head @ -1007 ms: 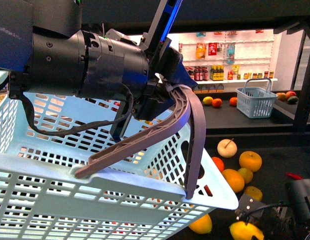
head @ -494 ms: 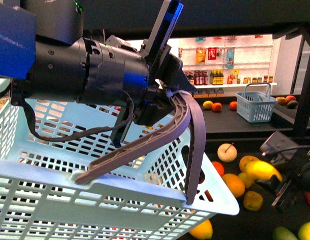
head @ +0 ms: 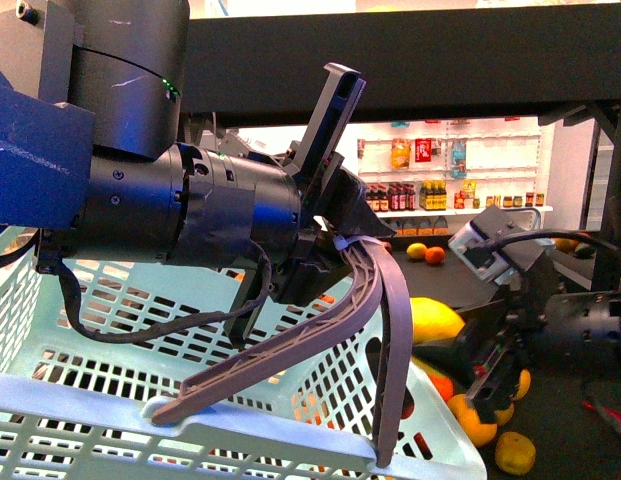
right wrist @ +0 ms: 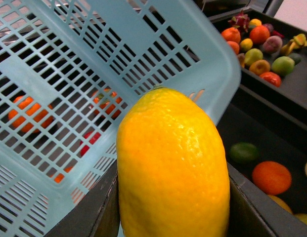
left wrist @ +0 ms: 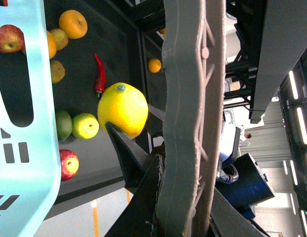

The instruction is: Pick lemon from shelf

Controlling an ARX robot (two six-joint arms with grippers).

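Item: lemon (right wrist: pixel 173 163), bright yellow, oval, pebbled skin. Location: off the tier and in the air, between the two dark jaws of the right gripper (head: pixel 460 345), which are clamped on its sides, its long axis along them. The right wrist view shows both jaws pressed to the fruit, which stands proud of their tips. Position relative to the rig: just beside the near corner of the pale blue basket (head: pixel 110 330), outside it and not touching the rim as far as can be told. Holder of basket: left gripper (head: pixel 335 250), jaws closed on the grey basket handles (head: pixel 380 330); the basket hangs tilted below it. Origin: the black shelf (head: pixel 410 60). Its lower tier carries the remaining stock, well below the lemon: oranges (head: pixel 475 420), a red chilli (left wrist: pixel 99 74), green fruits (left wrist: pixel 85 126), an apple (left wrist: pixel 69 163). Progress, as judged: the grasp is made and the lemon is clear of the shelf, so the pick itself looks essentially complete. What remains appears to be bringing the fruit over the rim, probably into the basket.
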